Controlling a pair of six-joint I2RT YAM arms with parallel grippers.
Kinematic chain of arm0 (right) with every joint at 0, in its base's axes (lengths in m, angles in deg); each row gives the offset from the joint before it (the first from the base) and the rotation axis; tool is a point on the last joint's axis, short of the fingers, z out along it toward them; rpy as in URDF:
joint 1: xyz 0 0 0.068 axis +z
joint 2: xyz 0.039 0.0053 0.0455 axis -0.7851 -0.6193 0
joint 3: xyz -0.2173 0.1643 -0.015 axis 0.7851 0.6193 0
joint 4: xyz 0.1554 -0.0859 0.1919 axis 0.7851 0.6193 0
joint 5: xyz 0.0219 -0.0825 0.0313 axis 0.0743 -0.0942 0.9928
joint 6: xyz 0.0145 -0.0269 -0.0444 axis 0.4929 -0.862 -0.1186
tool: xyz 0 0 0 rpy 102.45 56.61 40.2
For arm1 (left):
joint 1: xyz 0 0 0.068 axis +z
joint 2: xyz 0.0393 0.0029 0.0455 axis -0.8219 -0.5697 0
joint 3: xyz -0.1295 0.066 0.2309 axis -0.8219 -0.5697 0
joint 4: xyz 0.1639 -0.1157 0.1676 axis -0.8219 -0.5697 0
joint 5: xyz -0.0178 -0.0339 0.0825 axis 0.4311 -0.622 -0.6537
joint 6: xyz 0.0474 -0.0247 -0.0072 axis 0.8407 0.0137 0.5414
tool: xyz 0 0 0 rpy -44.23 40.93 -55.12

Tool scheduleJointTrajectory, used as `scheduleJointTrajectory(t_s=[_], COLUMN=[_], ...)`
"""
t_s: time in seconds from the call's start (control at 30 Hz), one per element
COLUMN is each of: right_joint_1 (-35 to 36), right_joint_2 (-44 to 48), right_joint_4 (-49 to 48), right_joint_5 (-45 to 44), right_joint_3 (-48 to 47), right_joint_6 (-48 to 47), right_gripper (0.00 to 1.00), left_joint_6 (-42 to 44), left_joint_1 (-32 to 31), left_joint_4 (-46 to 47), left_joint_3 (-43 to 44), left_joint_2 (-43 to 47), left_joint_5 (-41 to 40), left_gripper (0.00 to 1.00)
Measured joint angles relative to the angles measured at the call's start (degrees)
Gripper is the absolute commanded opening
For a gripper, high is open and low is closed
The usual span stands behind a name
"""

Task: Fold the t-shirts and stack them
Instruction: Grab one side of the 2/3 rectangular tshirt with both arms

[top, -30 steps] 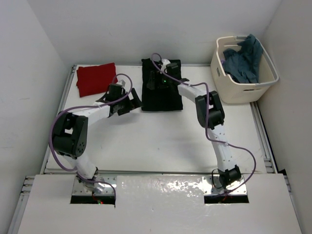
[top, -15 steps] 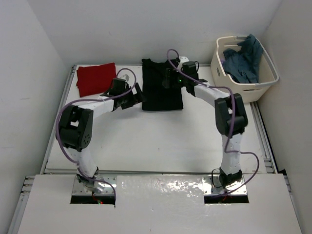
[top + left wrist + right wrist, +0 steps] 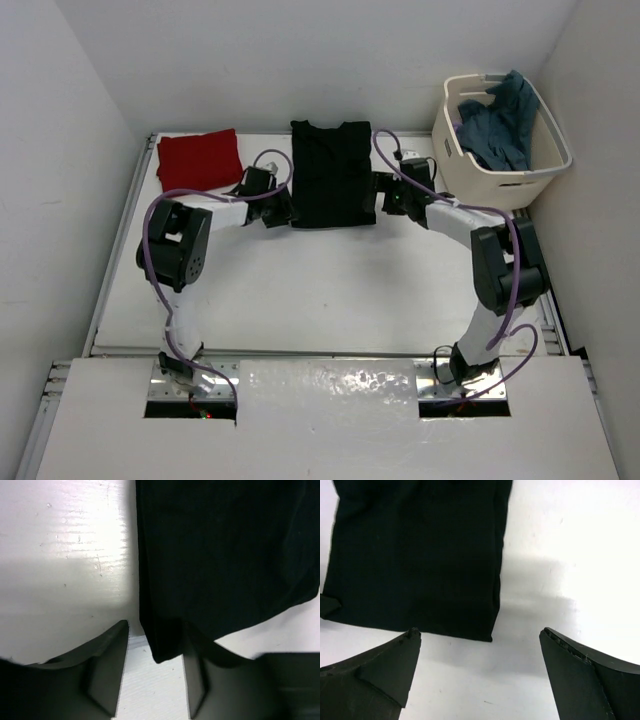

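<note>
A folded black t-shirt (image 3: 332,178) lies flat at the back middle of the table. My left gripper (image 3: 279,207) is low at its near left corner. In the left wrist view that corner (image 3: 161,642) lies between the half-narrowed fingers (image 3: 107,667), with a gap still showing on the left side. My right gripper (image 3: 386,200) hovers wide open by the near right corner (image 3: 487,630), holding nothing. A folded red t-shirt (image 3: 198,160) rests at the back left. A slate blue-grey t-shirt (image 3: 500,122) is bunched in the tub.
The cream plastic tub (image 3: 470,178) stands at the back right, close to the right arm's forearm. White walls enclose the table on the left, back and right. Purple cables loop above both arms.
The right arm swung outward and nearer, from over the black shirt to its near right corner, while the left gripper lowered at the near left corner. The left jaws have narrowed around the left corner. The right jaws stayed wide.
</note>
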Motion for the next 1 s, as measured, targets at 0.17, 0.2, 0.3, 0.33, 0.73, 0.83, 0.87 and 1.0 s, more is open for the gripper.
scheduleJointTrajectory(t_s=[0.17, 0.2, 0.3, 0.33, 0.73, 0.83, 0.87, 1.0], right_joint_1=[-0.24, -0.24, -0.26, -0.26, -1.09, -1.16, -1.27, -1.31], right_joint_2=[-1.6, -2.12, -4.17, -4.98, -10.08, -9.88, -9.46, -3.37], right_joint_4=[-1.36, -2.03, -4.42, -5.22, -16.11, -18.34, -18.91, -18.49], right_joint_5=[0.76, 0.92, 1.05, 1.11, 6.47, 7.72, 8.11, 11.06], right_joint_3=[2.91, 3.45, 4.79, 5.07, 7.82, 9.68, 10.45, 17.2], right_joint_6=[4.68, 5.81, 9.01, 9.92, 18.58, 19.78, 19.74, 19.37], right_gripper=[0.98, 0.96, 0.9, 0.86, 0.0, 0.0, 0.0, 0.0], left_joint_6=[-0.07, -0.04, -0.02, -0.04, -0.09, -0.28, -0.44, -0.72], left_joint_1=[-0.22, -0.28, -0.61, -0.63, -0.66, -0.66, -0.68, -1.68], left_joint_4=[0.92, 0.96, 1.07, 1.38, 2.16, 3.5, 4.37, 5.4], left_joint_3=[0.94, 0.94, 0.94, 0.94, 1.22, 0.31, -0.68, -8.0], left_joint_2=[-1.97, -2.03, -2.21, -2.34, -2.78, -2.51, -2.05, 3.43], left_joint_5=[0.63, 0.61, 0.37, 0.42, 1.11, 1.49, 1.55, 1.55], left_gripper=[0.16, 0.13, 0.02, 0.0, 0.0, 0.0, 0.0, 0.0])
